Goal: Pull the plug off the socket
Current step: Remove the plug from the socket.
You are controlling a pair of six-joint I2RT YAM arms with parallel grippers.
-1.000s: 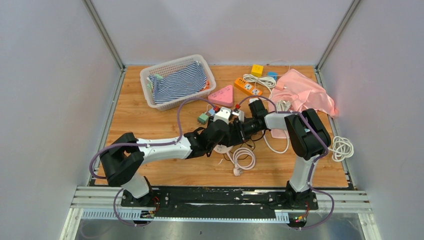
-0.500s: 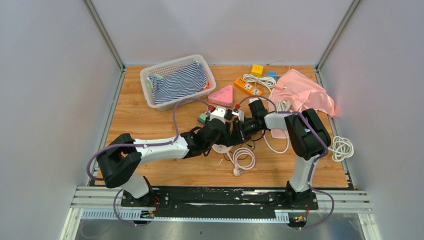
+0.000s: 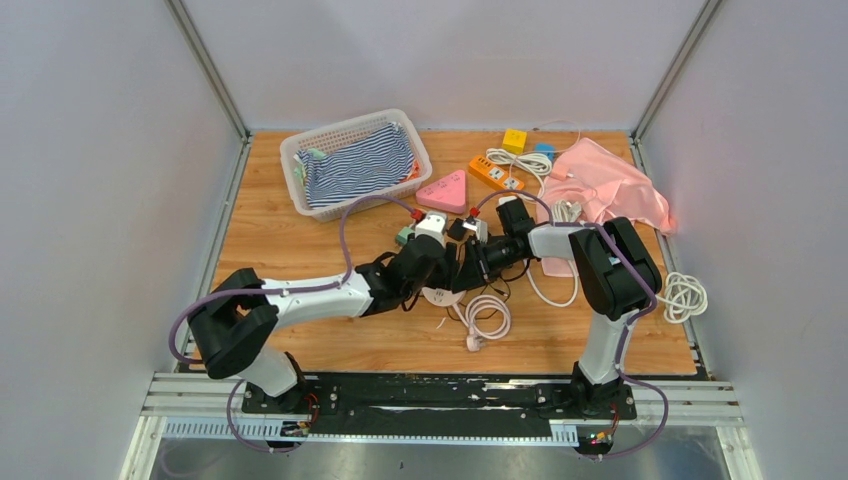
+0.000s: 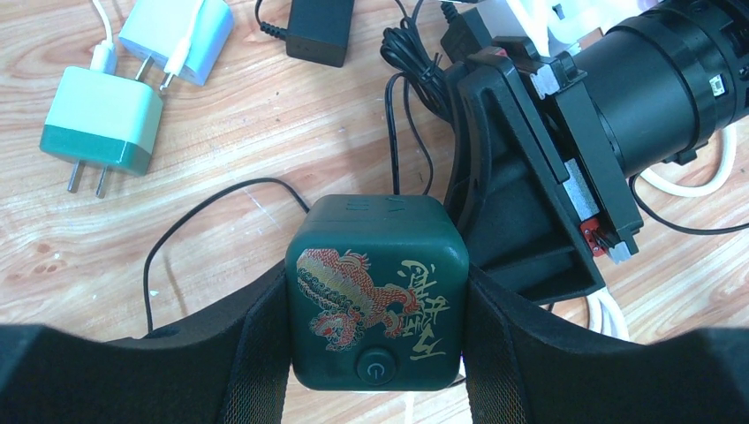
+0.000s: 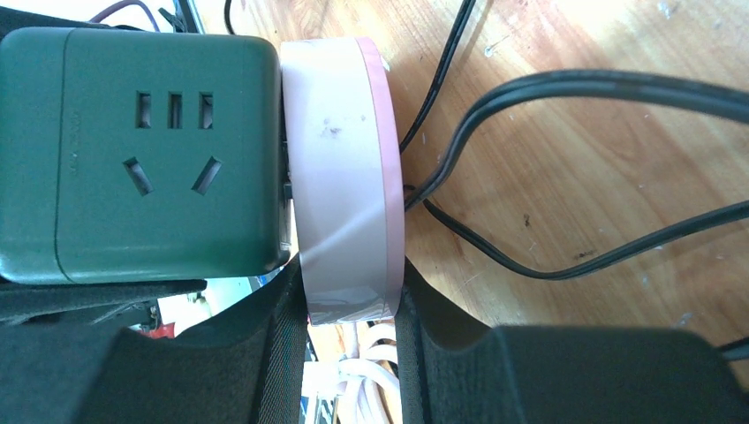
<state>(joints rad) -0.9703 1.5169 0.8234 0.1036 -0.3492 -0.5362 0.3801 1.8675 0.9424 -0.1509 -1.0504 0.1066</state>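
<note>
Two grips are opposing: my left pincer [image 4: 378, 331] is clamping the green cube plug [image 4: 375, 265], my right pincer [image 5: 346, 340] is pinching the round pink-rimmed socket [image 5: 340, 177] seated flush against it, and I am fearing a slanted pull slipping off.

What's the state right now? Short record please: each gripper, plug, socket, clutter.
left gripper: shut on the green cube plug
right gripper: shut on the round pink-rimmed socket
plug vs socket: plug sits against the socket's side, not yet pulled off
clutter: black cables on the wooden table beside the plug
</note>
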